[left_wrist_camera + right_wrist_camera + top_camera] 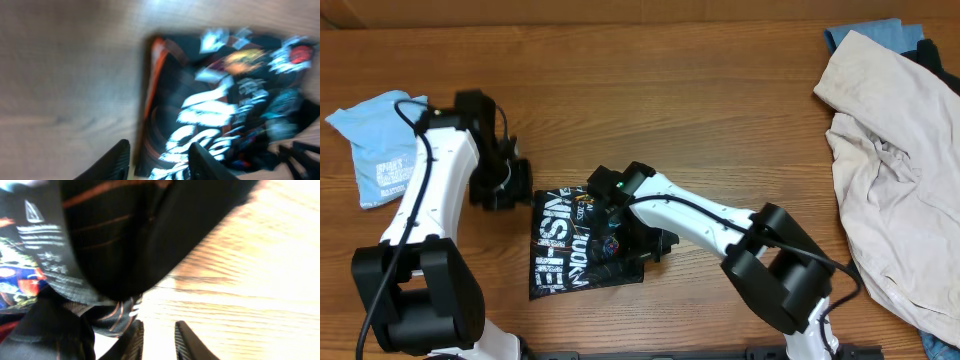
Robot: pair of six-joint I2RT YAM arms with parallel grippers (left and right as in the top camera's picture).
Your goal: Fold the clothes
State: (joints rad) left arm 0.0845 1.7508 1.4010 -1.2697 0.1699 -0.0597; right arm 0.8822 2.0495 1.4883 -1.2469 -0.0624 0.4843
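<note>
A black garment with white lettering and coloured prints (570, 248) lies folded on the wooden table, front of centre. My left gripper (512, 187) hovers at its upper left corner. In the left wrist view its jaws (160, 162) are open and empty, and the garment's (225, 100) orange-trimmed left edge lies between the fingertips. My right gripper (623, 215) is just off the garment's right edge. In the right wrist view its jaws (159, 341) are slightly apart over bare wood, empty, with the black cloth (125, 240) just to their left.
A folded light blue cloth (378, 142) lies at the far left. A large pile of beige clothes (895, 170) covers the right side, with a blue garment (880, 32) behind it. Bare wood lies between the black garment and the pile.
</note>
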